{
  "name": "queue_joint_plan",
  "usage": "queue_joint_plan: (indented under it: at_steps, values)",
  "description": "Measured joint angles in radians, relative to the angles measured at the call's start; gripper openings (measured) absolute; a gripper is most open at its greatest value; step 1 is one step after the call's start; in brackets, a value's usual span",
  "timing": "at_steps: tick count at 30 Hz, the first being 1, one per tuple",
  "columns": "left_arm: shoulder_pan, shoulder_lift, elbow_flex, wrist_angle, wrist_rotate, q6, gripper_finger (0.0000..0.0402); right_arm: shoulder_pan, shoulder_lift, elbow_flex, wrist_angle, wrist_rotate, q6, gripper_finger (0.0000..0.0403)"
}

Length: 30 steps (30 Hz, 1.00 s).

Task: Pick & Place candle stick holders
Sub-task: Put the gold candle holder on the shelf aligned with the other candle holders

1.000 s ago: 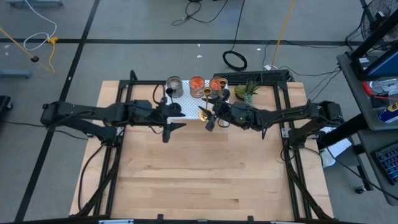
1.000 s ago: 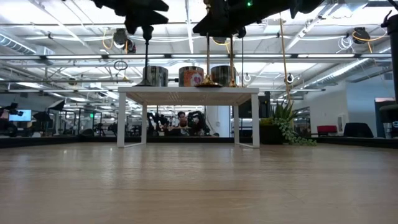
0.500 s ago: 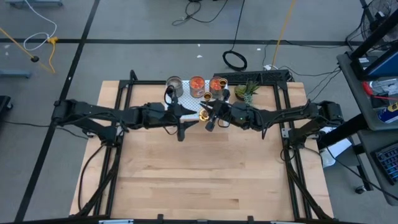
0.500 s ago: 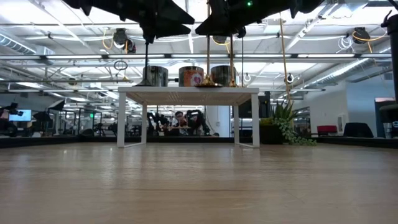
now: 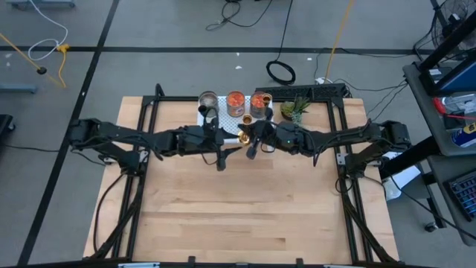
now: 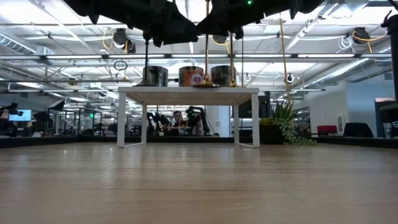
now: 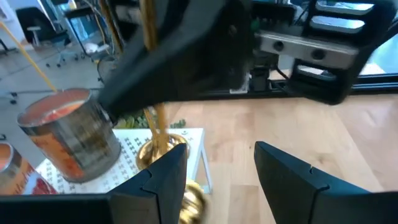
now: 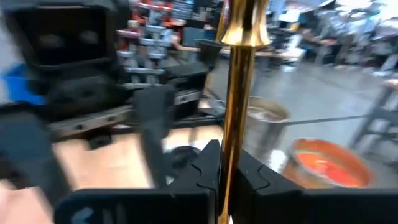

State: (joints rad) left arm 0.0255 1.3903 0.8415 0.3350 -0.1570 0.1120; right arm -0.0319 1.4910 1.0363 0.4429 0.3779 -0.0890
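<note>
A gold stemmed candle stick holder [image 8: 240, 93] stands on the white perforated stand [image 6: 188, 92], and my right gripper [image 8: 229, 177] is shut on its stem. My left gripper [image 7: 221, 180] hovers open just left of it, its fingers short of the gold base [image 7: 158, 152]. In the low view a black stemmed holder [image 6: 147, 62], a second gold holder [image 6: 231, 59] and three metal cans, one grey [image 6: 155, 76] and two orange [image 6: 191, 76], [image 6: 222, 74], rest on the stand's top. From above, the two grippers [image 5: 225, 149], [image 5: 247, 141] nearly meet at the stand's near edge. My right gripper pinches the gold holder's thin stem [image 8: 236, 146] between its two fingers, below the flared top. The fingers come level from the table's right and lie across the stem. The holder stands upright with its base [image 6: 202, 84] on the white stand.
A small green potted plant [image 5: 295, 109] sits right of the stand at the table's far edge. Black frame rails [image 5: 145, 126] run along both sides of the table. The wide wooden tabletop [image 5: 238, 216] spreads toward the near edge.
My left gripper has moved toward the table's right edge, closing on the gold holder and my right gripper, and has stayed open. The gold holder has kept upright on the stand.
</note>
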Motion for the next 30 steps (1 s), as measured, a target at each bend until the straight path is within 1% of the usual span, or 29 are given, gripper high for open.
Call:
queue_joint_plan:
  at_steps: [2,4,9,16,23,30]
  values:
    - [-0.005,-0.001,0.000,0.005,0.000,0.016,0.0195,0.000,0.000,0.000,0.000,-0.060,0.034,0.0005]
    - [-0.014,0.000,0.000,0.012,0.001,0.029,0.0195,0.001,0.001,0.000,0.006,-0.096,0.047,0.0004]
    - [-0.036,0.000,0.000,0.017,0.063,0.077,0.0195,0.000,0.001,0.000,0.015,-0.098,0.061,0.0005]
    - [-0.045,0.000,0.000,0.014,0.051,0.056,0.0195,0.001,0.001,0.000,0.018,-0.273,0.127,0.0004]
    - [-0.045,0.000,0.000,0.013,0.064,0.032,0.0195,0.003,0.001,0.000,0.037,-0.281,0.131,0.0005]
    - [-0.046,0.000,0.000,0.073,0.085,0.021,0.0195,0.002,0.001,0.000,0.096,-0.351,0.129,0.0005]
